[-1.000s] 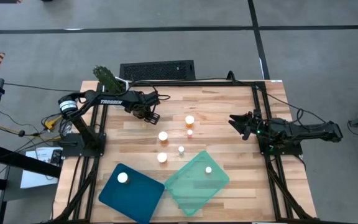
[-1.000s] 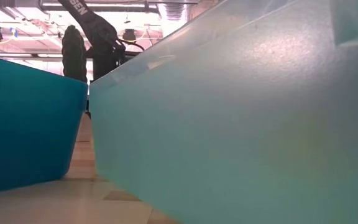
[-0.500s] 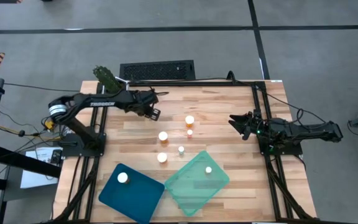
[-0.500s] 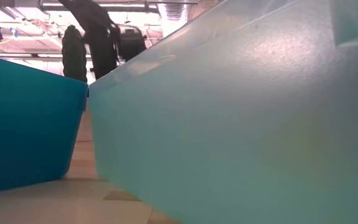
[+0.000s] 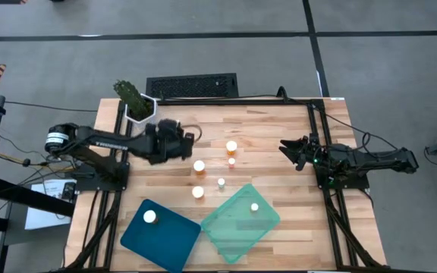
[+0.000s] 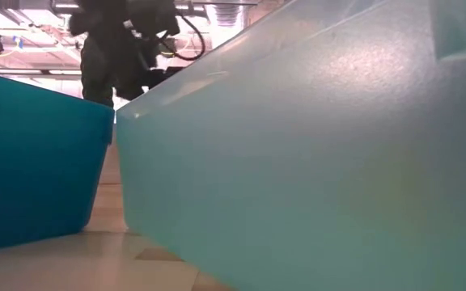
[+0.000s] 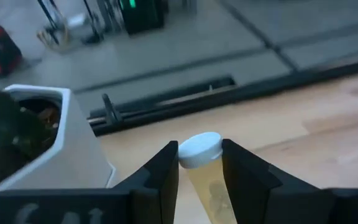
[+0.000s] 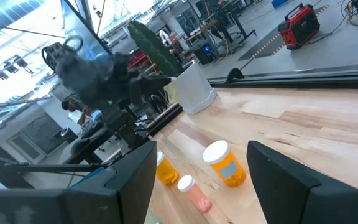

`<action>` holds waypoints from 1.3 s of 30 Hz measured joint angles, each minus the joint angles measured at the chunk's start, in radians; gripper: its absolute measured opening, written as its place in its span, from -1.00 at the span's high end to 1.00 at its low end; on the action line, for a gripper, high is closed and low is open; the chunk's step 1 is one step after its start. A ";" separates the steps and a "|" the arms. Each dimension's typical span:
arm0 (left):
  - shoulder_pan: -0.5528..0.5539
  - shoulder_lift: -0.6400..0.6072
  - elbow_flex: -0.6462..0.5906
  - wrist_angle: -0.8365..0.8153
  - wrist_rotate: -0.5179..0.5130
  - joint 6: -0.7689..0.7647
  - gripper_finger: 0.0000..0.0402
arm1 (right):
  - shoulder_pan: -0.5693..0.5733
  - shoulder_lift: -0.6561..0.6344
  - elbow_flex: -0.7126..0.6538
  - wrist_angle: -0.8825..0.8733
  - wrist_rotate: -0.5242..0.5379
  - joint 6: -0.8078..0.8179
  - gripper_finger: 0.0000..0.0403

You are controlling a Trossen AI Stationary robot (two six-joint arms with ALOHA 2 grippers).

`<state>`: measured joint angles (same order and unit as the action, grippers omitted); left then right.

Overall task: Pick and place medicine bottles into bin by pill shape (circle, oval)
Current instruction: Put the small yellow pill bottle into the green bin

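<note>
Slatted wooden table. At 6 o'clock, 2 smooth plastic bins: dark blue bin, translucent teal bin, 1 bottle in each. Left gripper at 10 o'clock pinches an amber, white-capped cylindrical bottle. Right gripper at 3 o'clock, fingers wide. 5 bottles stand mid-table.

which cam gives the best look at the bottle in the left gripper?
Left wrist view: the bottle, white cap up, sits clamped between the left gripper fingers. The high view hides it under the arm; the low view is blocked by the bins; the right wrist view shows no clear sign of it.
</note>
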<state>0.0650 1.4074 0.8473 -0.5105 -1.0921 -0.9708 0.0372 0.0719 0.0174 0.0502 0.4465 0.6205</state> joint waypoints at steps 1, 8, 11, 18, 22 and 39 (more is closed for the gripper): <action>-0.027 0.001 -0.034 0.032 -0.042 -0.027 0.49 | 0.000 0.000 0.000 0.000 0.000 0.000 -0.29; -0.159 0.001 -0.261 0.235 -0.263 -0.132 0.49 | 0.000 0.000 0.001 -0.010 0.000 0.000 -0.29; -0.184 0.001 -0.339 0.319 -0.294 -0.134 0.49 | 0.000 0.000 0.001 -0.011 0.000 0.000 -0.29; -0.191 0.001 -0.469 0.435 -0.301 -0.115 0.49 | 0.000 0.000 0.001 -0.012 0.000 -0.001 -0.29; -0.191 0.002 -0.501 0.459 -0.300 -0.096 0.49 | 0.000 0.000 0.001 -0.012 0.000 -0.002 -0.29; -0.187 0.002 -0.603 0.758 -0.301 0.086 0.49 | 0.000 0.000 0.001 -0.012 0.000 -0.003 -0.29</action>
<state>-0.1223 1.4090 0.2440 0.2477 -1.3933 -0.8850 0.0371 0.0718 0.0181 0.0380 0.4465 0.6174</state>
